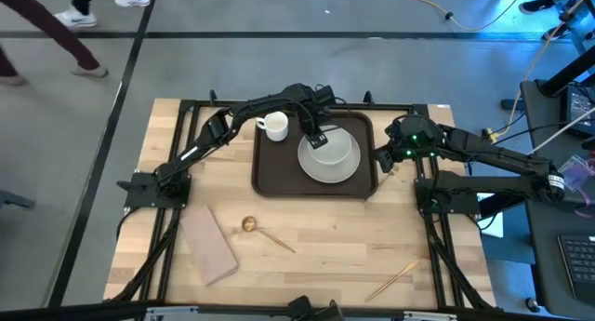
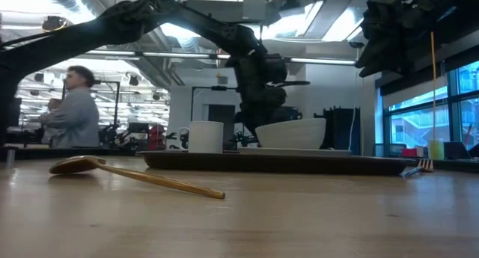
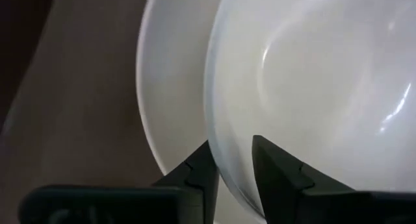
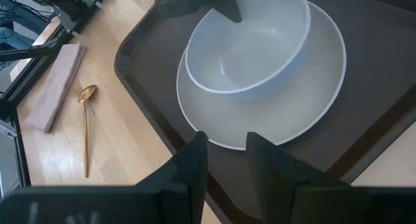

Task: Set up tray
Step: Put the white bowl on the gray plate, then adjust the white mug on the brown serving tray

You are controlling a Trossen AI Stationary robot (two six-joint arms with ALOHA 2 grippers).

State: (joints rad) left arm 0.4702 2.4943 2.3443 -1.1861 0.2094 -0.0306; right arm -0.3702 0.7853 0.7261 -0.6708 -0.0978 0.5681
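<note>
- Three pieces are sitting on the tray point(image 1: 270, 177) already: a plate point(image 1: 346, 167), a bowl point(image 1: 333, 146) on the plate, and a cup point(image 1: 273, 127) at the tray's far left corner.
- Tray is lying at the far middle of the table point(image 1: 316, 247), between the two arms.
- Left gripper point(image 3: 231, 169) is straddling the bowl's rim, one finger inside, one outside; the fingers are standing slightly apart, and whether they are pinching the rim cannot be told.
- Right gripper point(image 4: 226, 158) is hovering above the tray's right edge, fingers a little apart, holding nothing.
- Judged remaining: a gold spoon point(image 1: 265, 232), a gold fork point(image 1: 392, 280) and a napkin point(image 1: 208, 244) are lying on the near table, off the tray.
- Room: bare tray floor is showing along the near rim and beside the cup; near table is mostly open, so approach to the cutlery looks unobstructed. Raised rim is worth clearing when carrying items in.
</note>
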